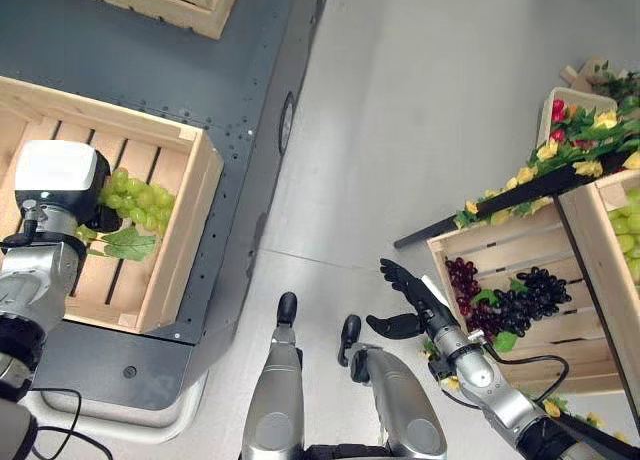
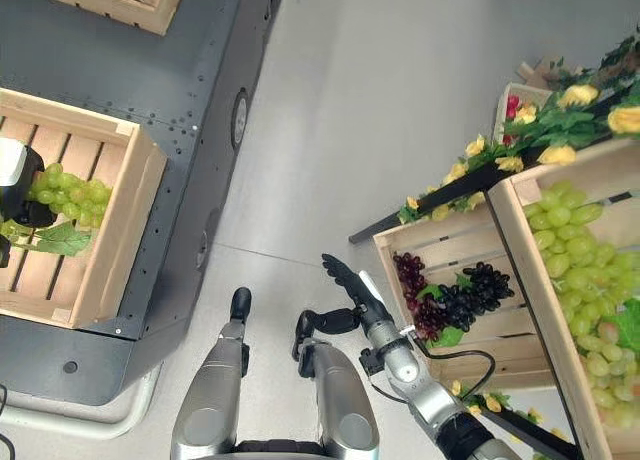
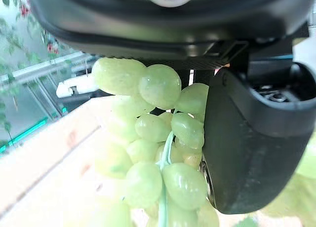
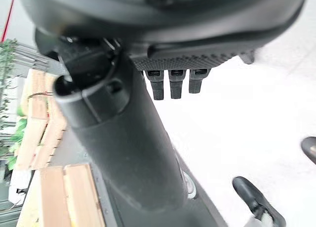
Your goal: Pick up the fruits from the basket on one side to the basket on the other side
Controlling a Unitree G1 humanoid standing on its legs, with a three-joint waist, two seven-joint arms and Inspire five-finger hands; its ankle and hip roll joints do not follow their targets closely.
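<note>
A bunch of green grapes (image 1: 141, 199) hangs low inside the pale wooden crate (image 1: 190, 215) on the left, with a green leaf (image 1: 129, 244) beside it. My left hand (image 1: 103, 219) is over that crate, its thumb (image 3: 247, 138) curled against the green grapes (image 3: 158, 138), which press up to the palm. On the right, my right hand (image 1: 412, 292) hovers over the floor with straight fingers (image 4: 170, 84), just left of a slanted crate (image 1: 480, 242) that holds dark purple grapes (image 1: 532, 290) and red grapes (image 1: 462, 278).
The left crate stands on a dark grey platform (image 1: 240, 100), with another wooden crate (image 1: 170, 2) at the back. At far right a bigger crate (image 2: 520, 230) holds green grapes (image 2: 585, 280), beside a black rail with yellow flowers (image 1: 585, 140). Pale floor (image 1: 420, 110) lies between.
</note>
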